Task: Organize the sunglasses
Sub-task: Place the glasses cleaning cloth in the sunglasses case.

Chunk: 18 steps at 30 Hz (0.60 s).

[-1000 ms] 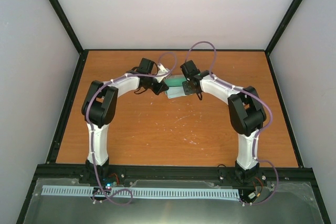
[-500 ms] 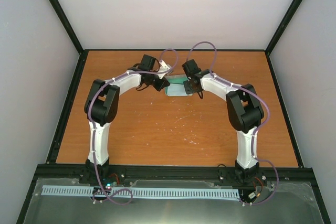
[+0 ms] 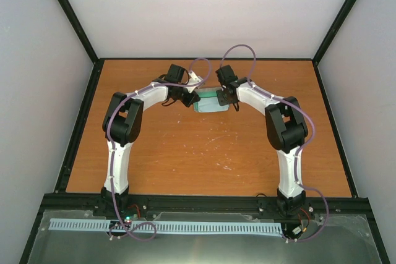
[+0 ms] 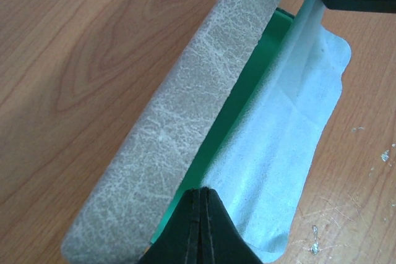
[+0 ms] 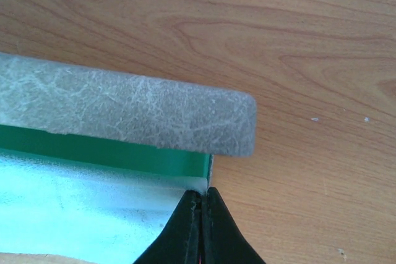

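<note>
The grey case (image 3: 213, 108) lies open at the back middle of the table, its lid (image 4: 185, 103) raised and its green inside (image 4: 250, 81) showing. The pale blue cloth (image 4: 291, 134) is stretched over the case's inside. My left gripper (image 4: 203, 191) is shut on one corner of the cloth. My right gripper (image 5: 201, 193) is shut on the other corner (image 5: 80, 208), beside the lid's end (image 5: 124, 112). In the top view the left gripper (image 3: 193, 98) and right gripper (image 3: 224, 99) flank the case. The sunglasses are hidden.
The wooden table (image 3: 204, 153) has white scuff marks near its middle. Black frame rails run along its edges, and grey walls stand close behind the case.
Both grippers have moved toward the back of the table with the cloth held between them. The cloth now lies flatter over the case.
</note>
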### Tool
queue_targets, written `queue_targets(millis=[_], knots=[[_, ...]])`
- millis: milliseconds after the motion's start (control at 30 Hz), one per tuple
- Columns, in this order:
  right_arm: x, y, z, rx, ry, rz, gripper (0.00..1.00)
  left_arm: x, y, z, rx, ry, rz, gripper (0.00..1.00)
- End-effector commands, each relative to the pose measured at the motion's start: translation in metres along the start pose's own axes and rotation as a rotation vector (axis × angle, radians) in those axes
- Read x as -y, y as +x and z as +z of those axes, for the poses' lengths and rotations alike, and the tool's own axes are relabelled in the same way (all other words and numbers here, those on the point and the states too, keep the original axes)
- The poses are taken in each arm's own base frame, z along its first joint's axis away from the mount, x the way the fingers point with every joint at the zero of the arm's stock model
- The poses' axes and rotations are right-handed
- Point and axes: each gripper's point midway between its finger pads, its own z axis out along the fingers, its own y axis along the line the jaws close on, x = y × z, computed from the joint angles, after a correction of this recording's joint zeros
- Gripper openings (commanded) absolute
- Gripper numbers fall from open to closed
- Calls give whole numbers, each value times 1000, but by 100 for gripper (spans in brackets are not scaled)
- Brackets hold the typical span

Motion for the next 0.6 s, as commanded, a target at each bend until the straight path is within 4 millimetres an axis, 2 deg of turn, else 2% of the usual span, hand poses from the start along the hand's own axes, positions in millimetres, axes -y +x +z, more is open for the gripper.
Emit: queue_targets(millis=[0, 567], knots=[[3, -1, 11, -14, 1, -18, 3, -4, -11, 0, 12, -16, 19, 0], [3, -5, 22, -17, -3, -21, 3, -10, -6, 5, -3, -38, 19, 1]])
